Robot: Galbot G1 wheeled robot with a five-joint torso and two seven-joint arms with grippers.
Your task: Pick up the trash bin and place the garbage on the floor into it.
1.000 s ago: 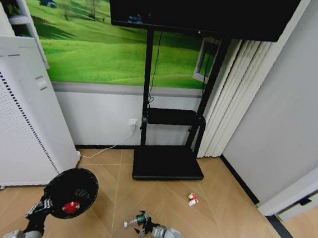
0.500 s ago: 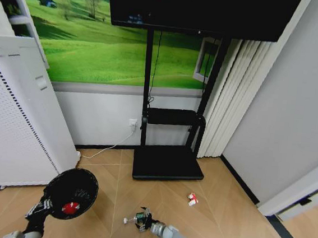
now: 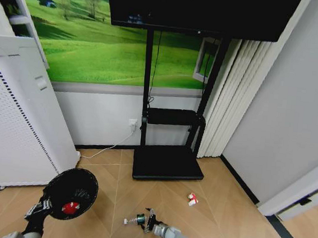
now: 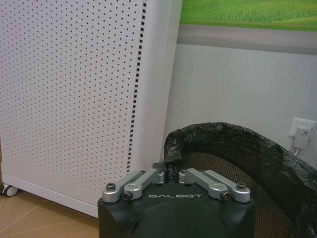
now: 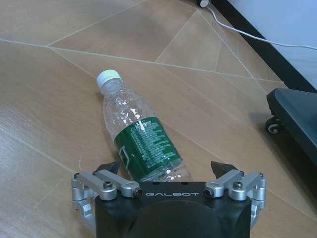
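i see my left gripper [image 4: 171, 174] clamped on the trash bin [image 4: 257, 158] rim; my right gripper [image 5: 168, 171] gapes around the floor's green-labelled bottle [image 5: 141, 141].

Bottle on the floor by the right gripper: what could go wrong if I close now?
The bottle is round and lies free between the open right gripper's fingers, so it may roll or squirt out. The left gripper pinches just the trash bin rim, so the bin could tilt and spill the red piece.
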